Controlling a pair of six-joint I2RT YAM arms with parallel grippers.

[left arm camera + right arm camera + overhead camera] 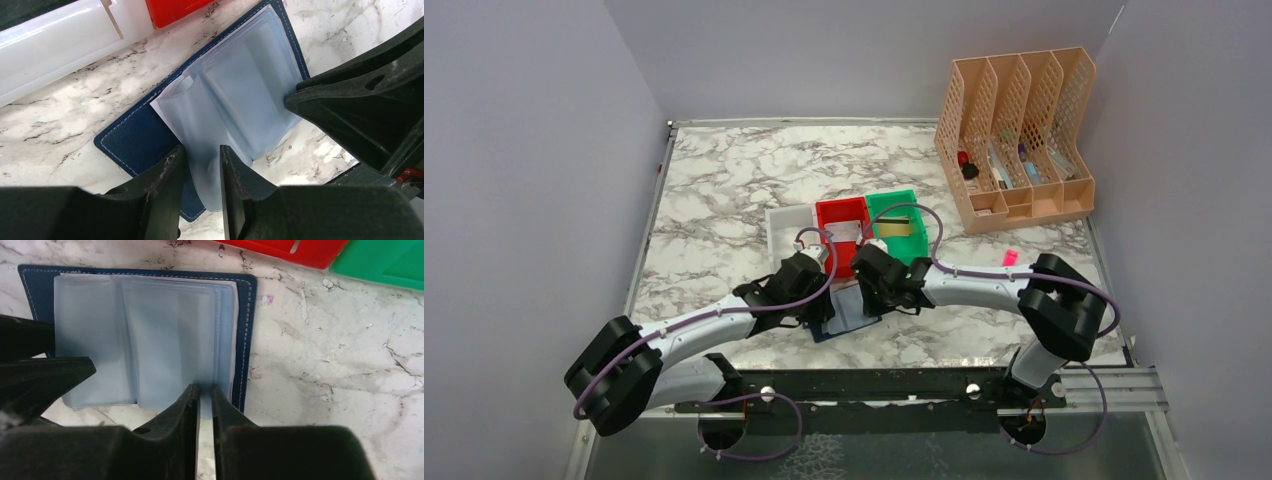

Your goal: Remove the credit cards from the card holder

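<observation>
A tan card (904, 228) lies in the green bin (892, 197); the left gripper (200, 155) stands parted around a sleeve (195, 120) of the card holder (246, 330), and the right gripper (205, 390) pinches another.

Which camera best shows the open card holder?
Right wrist: the card holder lies open, sleeves nearly all visible. Left wrist shows it slanted, partly behind the left gripper and right gripper. From the top, both cover most of it.

The top view looks down from high behind the near edge over the whole surface (724, 190). Both wrist views closely share the open card holder (130, 142).
</observation>
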